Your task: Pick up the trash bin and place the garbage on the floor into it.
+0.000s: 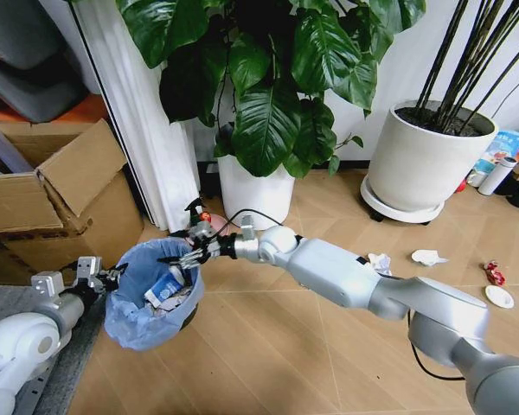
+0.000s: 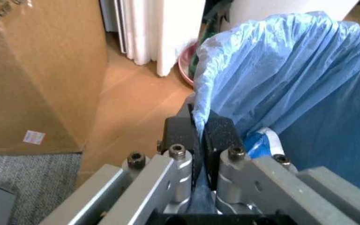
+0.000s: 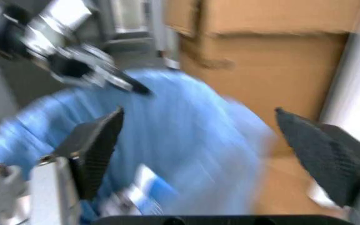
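My left gripper [image 1: 112,277], at the lower left of the head view, is clamped on the rim of the small round trash bin lined with crinkled light-blue plastic [image 1: 147,298]; the left wrist view shows its two black fingers [image 2: 181,133] pressed together over the bag's edge [image 2: 200,122]. The bin sits in the lower left of that frame, in front of the brown cardboard boxes [image 1: 60,203] and the white curtain [image 1: 151,130].

My right arm reaches across from the lower right, and my right gripper [image 1: 183,256] hangs over the bin's mouth with its fingers [image 3: 99,150] spread wide and nothing between them. A flattened blue-and-white box [image 1: 166,285] lies inside the bin beneath it.

On the wooden floor at the right of the head view lie a crumpled white paper wad [image 1: 380,262], another white paper wad [image 1: 428,257], a red wrapper [image 1: 495,273] and a white round lid [image 1: 499,296], well apart from the bin.
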